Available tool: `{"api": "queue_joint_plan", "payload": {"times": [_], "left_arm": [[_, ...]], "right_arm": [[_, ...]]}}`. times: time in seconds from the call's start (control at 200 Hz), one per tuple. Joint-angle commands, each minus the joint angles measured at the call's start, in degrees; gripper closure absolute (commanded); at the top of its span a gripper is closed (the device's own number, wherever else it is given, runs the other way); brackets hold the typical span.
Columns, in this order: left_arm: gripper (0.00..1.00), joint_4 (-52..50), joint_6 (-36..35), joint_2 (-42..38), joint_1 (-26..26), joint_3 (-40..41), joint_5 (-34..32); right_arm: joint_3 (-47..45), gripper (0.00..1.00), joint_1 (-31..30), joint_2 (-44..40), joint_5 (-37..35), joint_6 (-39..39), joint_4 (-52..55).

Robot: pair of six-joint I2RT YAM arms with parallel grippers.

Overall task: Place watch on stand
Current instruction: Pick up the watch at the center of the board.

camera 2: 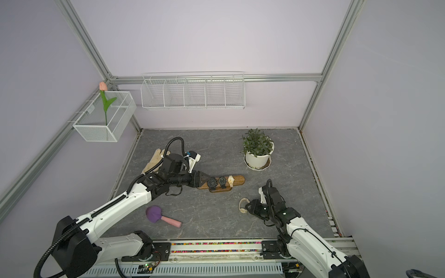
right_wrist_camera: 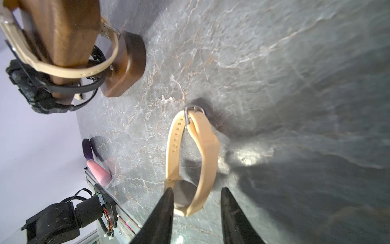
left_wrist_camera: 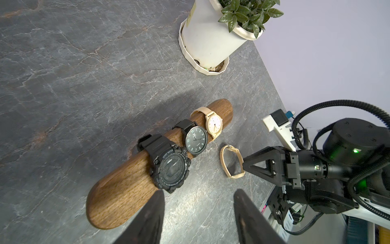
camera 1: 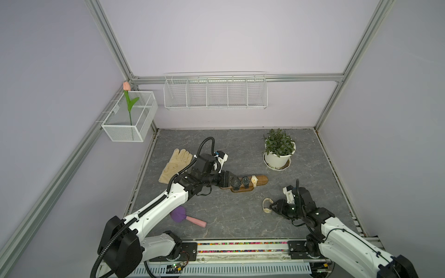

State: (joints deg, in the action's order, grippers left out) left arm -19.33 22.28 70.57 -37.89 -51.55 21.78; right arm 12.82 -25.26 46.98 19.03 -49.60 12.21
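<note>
Three watches (camera 1: pixel 245 181) strapped on stand (camera 1: pixel 262 180), fourth, beige watch (right_wrist_camera: pixel 207 147) loose on table (camera 1: pixel 228 216) near stand's base, right gripper (right_wrist_camera: pixel 197 190) jaws apart astride its case, possibly touching one side, left gripper (left_wrist_camera: pixel 199 191) jaws spread, nothing between, over stand's end

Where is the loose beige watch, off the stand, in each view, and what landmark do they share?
In a top view: the loose beige watch lies on the table right of centre, at the right gripper.
In a top view: the watch, right of centre too.
Left wrist: watch between the stand and the right gripper.
Right wrist: watch just ahead of the gripper's fingers.
Shared landmark: the stand holding three watches.
</note>
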Motion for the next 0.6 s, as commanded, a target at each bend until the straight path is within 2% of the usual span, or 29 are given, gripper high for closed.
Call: {"api": "queue_joint_plan", "payload": {"times": [0.0,0.325,0.595], "left_arm": [[0.45,0.49,0.41,0.01,-0.08,-1.33,0.47],[0.45,0.38,0.66,1.49,-0.08,-2.32,0.84],[0.45,0.44,0.57,2.11,-0.16,-2.77,1.09]], "right_arm": [[-2.48,0.6,0.35,1.89,3.0,-2.48,-7.36],[-5.86,0.5,1.03,0.69,3.73,-4.25,-15.57],[-7.54,0.49,1.36,-2.45,5.44,-5.31,-20.49]]}}
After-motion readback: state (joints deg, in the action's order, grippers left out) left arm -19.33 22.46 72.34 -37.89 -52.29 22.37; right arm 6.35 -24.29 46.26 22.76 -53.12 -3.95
